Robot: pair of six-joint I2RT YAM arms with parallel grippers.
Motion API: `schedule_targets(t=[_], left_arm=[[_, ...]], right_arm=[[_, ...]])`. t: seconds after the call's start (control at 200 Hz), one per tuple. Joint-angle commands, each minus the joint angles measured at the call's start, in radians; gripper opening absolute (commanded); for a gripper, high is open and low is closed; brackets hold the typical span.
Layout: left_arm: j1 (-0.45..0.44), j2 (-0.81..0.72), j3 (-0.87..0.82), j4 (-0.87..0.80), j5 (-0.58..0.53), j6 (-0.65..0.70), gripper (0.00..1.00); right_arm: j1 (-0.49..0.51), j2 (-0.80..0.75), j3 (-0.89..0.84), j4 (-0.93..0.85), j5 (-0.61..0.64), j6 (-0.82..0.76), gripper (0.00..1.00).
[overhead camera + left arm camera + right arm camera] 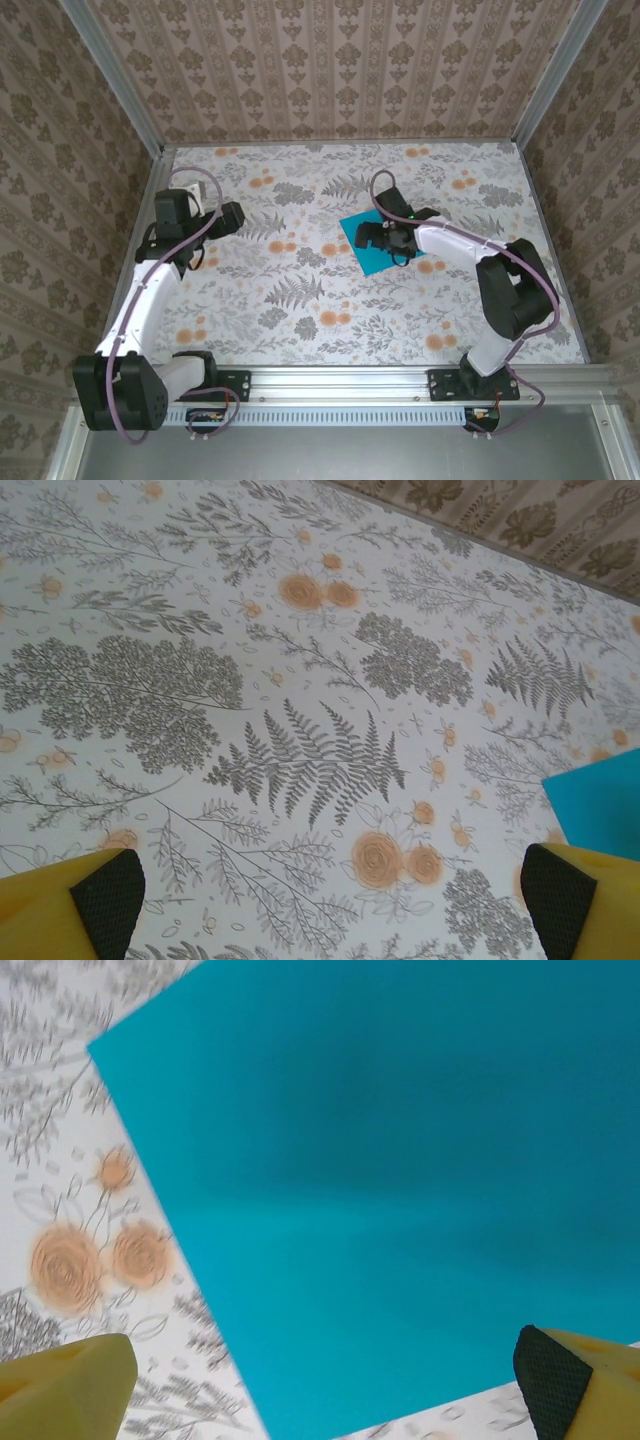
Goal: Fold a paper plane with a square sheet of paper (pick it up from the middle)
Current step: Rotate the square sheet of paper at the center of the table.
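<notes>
You have one sheet (pixel 366 258): plain teal, flat and unfolded, lying on the table (pixel 300 300). Of your two grippers, the right gripper (pixel 325 1375) hangs above the sheet with jaws apart. The left gripper (pixel 330 900), jaws also apart, is well left of the sheet.

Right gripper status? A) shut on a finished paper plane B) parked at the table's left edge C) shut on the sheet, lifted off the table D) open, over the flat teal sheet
D: the right gripper is wide open above the square sheet of paper, which lies flat and unfolded.

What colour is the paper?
The paper is plain teal-blue, clearest in the right wrist view.
</notes>
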Motion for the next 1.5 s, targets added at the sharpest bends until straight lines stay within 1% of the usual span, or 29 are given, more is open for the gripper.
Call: schedule_targets(t=[0.0, 0.17, 0.515, 0.625, 0.74, 0.795, 0.905, 1.065, 1.15, 1.245, 1.375, 1.495], left_arm=[[-0.012, 0.005, 0.033, -0.065, 0.064, -0.024, 1.0], [-0.014, 0.004, 0.04, -0.076, 0.066, -0.023, 1.0], [-0.022, 0.0, 0.021, -0.09, 0.055, -0.031, 1.0], [-0.022, 0.001, 0.021, -0.096, 0.047, -0.032, 1.0], [-0.023, 0.003, 0.022, -0.098, 0.042, -0.032, 1.0], [-0.024, 0.003, 0.022, -0.103, 0.043, -0.033, 1.0], [-0.024, 0.005, 0.025, -0.111, 0.039, -0.032, 1.0], [-0.023, 0.013, 0.025, -0.116, 0.031, -0.041, 1.0], [-0.024, 0.026, 0.027, -0.121, 0.028, -0.05, 1.0], [-0.024, 0.044, 0.032, -0.126, 0.036, -0.055, 1.0], [-0.023, 0.068, 0.038, -0.12, 0.063, -0.061, 1.0], [-0.024, 0.078, 0.036, -0.111, 0.074, -0.061, 1.0]], right_arm=[[0.041, 0.045, 0.033, -0.066, 0.015, 0.079, 1.0], [0.098, 0.104, 0.055, -0.091, 0.018, 0.12, 1.0], [0.192, 0.166, 0.06, -0.077, -0.053, 0.187, 1.0], [0.217, 0.17, 0.058, -0.067, -0.094, 0.197, 1.0], [0.228, 0.14, 0.077, -0.08, -0.099, 0.187, 1.0], [0.225, 0.112, 0.094, -0.095, -0.07, 0.167, 1.0], [0.201, 0.079, 0.152, -0.181, 0.043, 0.095, 1.0], [0.113, 0.135, 0.235, -0.265, 0.16, -0.043, 1.0], [0.062, 0.187, 0.276, -0.287, 0.162, -0.116, 1.0], [0.017, 0.246, 0.325, -0.308, 0.121, -0.198, 1.0], [0.007, 0.326, 0.41, -0.365, 0.083, -0.303, 1.0], [0.002, 0.366, 0.447, -0.393, 0.091, -0.328, 1.0]])
